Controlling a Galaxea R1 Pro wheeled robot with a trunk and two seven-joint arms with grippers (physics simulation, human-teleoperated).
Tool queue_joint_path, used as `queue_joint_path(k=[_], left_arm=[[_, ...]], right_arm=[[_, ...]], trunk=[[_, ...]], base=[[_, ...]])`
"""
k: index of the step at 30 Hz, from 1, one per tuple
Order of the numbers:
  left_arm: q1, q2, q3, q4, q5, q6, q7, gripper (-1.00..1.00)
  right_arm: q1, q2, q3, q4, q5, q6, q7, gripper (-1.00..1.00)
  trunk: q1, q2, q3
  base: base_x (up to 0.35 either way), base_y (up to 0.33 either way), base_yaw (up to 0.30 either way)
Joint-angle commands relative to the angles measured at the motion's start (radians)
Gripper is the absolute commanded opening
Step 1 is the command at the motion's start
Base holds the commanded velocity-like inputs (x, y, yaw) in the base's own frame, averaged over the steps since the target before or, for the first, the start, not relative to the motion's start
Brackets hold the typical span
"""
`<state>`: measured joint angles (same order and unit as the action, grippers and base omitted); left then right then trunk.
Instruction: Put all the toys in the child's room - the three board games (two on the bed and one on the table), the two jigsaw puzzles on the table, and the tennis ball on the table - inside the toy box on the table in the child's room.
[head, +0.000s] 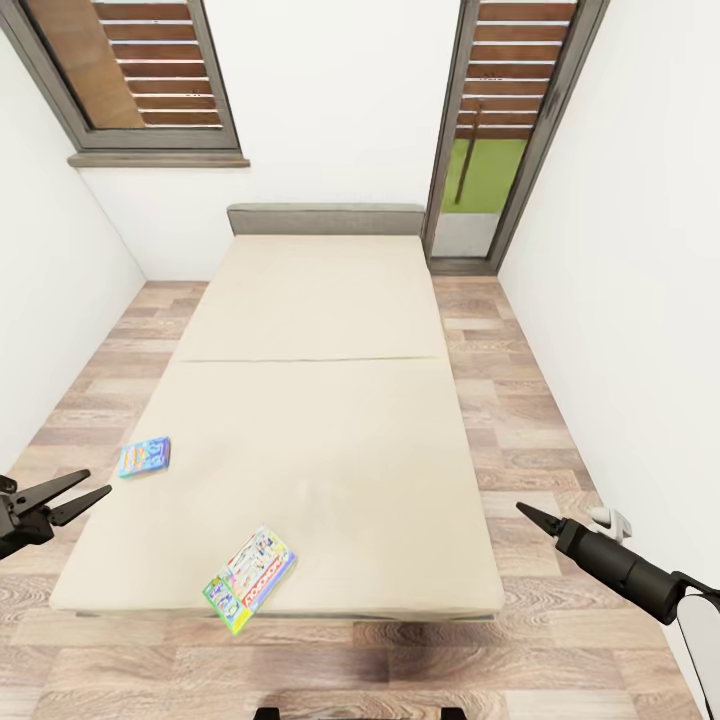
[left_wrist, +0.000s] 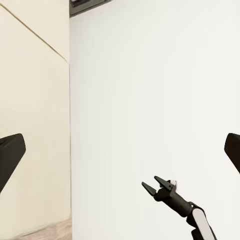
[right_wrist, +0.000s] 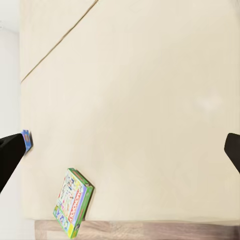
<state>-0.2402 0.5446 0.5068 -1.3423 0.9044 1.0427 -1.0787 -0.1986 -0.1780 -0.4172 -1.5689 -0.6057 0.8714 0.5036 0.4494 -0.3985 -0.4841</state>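
Observation:
Two board games lie on the beige bed (head: 320, 330). The white-red-green Monopoly box (head: 249, 579) (right_wrist: 73, 202) sits at the near edge, slightly overhanging. The smaller blue box (head: 145, 456) (right_wrist: 26, 140) lies near the bed's left edge. My left gripper (head: 98, 483) hovers open beside the bed's left side, a short way from the blue box. My right gripper (head: 522, 510) (left_wrist: 150, 181) is held over the floor to the right of the bed, open and empty. The table, toy box, jigsaw puzzles and tennis ball are out of view.
White walls close in on both sides, leaving narrow strips of wood floor (head: 520, 420) along the bed. A grey headboard (head: 325, 218), a window (head: 150, 70) and a glass door (head: 500, 130) stand at the far end. A small white fitting (head: 610, 522) sits low by the right wall.

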Motion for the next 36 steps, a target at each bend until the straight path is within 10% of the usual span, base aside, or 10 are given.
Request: queue_joint_path(k=[1, 36], left_arm=[[-0.001, 0.0, 0.0, 0.0, -0.001, 0.004, -0.003, 1.0], [-0.001, -0.022, 0.0, -0.001, -0.001, 0.002, 0.009, 1.0]], right_arm=[[-0.001, 0.0, -0.002, 0.0, 0.002, 0.006, 0.004, 1.0], [-0.001, 0.0, 0.003, 0.015, -0.004, -0.072, -0.005, 1.0]], trunk=[[0.001, -0.002, 0.0], [0.001, -0.002, 0.058]], base=[[0.0, 0.0, 0.0], [0.0, 0.0, 0.0]])
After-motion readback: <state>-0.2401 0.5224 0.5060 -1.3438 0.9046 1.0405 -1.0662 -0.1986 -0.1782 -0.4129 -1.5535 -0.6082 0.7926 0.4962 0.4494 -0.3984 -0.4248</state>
